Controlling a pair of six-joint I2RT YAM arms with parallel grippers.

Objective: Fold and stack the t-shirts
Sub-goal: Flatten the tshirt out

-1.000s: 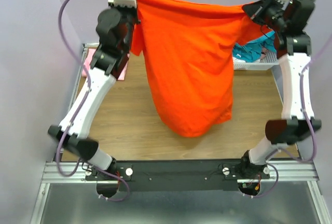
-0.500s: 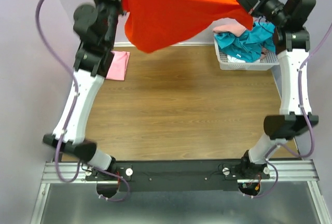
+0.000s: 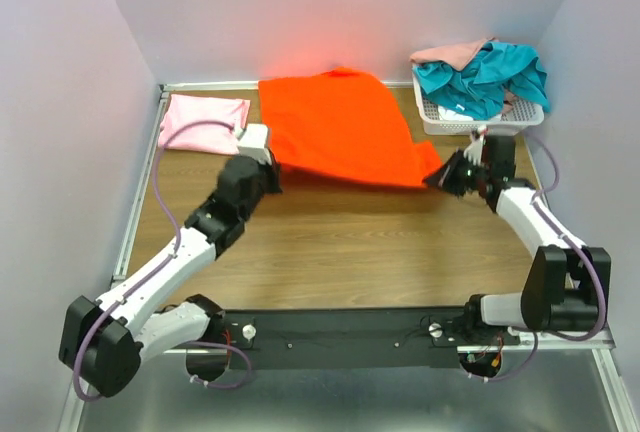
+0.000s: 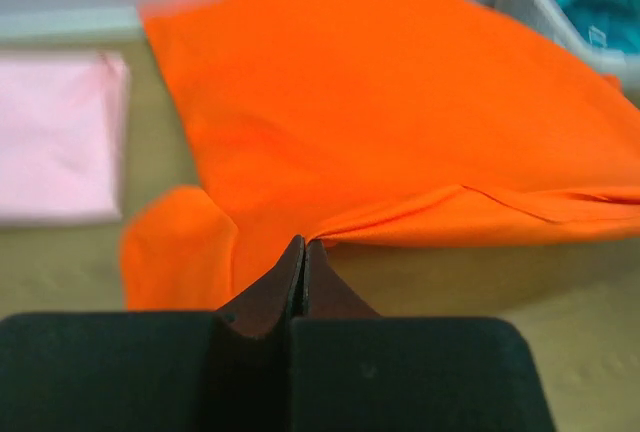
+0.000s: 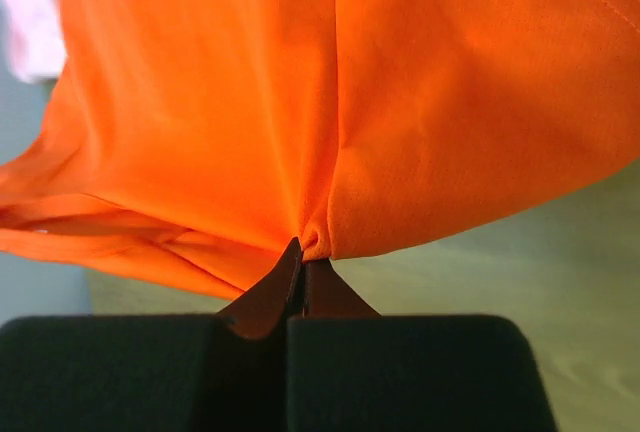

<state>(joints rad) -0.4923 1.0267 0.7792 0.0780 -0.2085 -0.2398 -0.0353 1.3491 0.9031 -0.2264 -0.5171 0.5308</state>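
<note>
the wooden table (image 3: 350, 242) carries the orange shirt (image 3: 340, 127), spread at its far middle with the body running back to the wall and the near edge stretched crosswise. the left gripper (image 4: 303, 247) is clamped on that edge's left corner, and the right gripper (image 5: 302, 248) is pinched on its right corner.
</note>
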